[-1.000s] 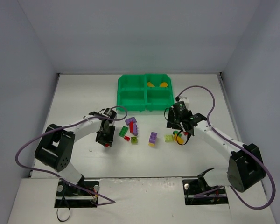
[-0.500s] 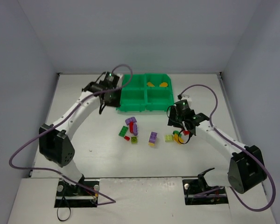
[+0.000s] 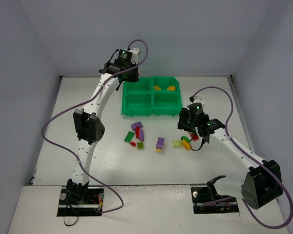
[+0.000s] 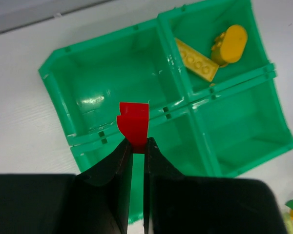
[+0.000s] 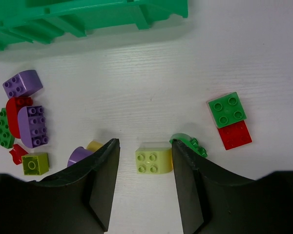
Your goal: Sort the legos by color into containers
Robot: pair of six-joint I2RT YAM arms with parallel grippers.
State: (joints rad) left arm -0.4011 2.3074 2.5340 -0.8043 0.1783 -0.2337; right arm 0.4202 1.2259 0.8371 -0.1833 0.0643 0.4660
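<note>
A: Top external view, looking down on a bright green tray (image 3: 151,113) at the far middle of a white table (image 3: 88,146). Anything inside?
B: Only two yellow legos (image 4: 196,59) in one far compartment; loose legos (image 3: 138,130) scattered nearer the arms, outside the tray.
A: And the grippers?
B: Left gripper (image 4: 135,144) clamped on a red brick (image 4: 134,122), hanging right above a divider wall. Right gripper (image 5: 145,143) parted, well above a lime brick (image 5: 154,161).
A: Risks?
B: Likely a drop onto that divider, bouncing into the wrong compartment. Possibly snagging the green brick (image 5: 188,144) just beside the lime one.
</note>
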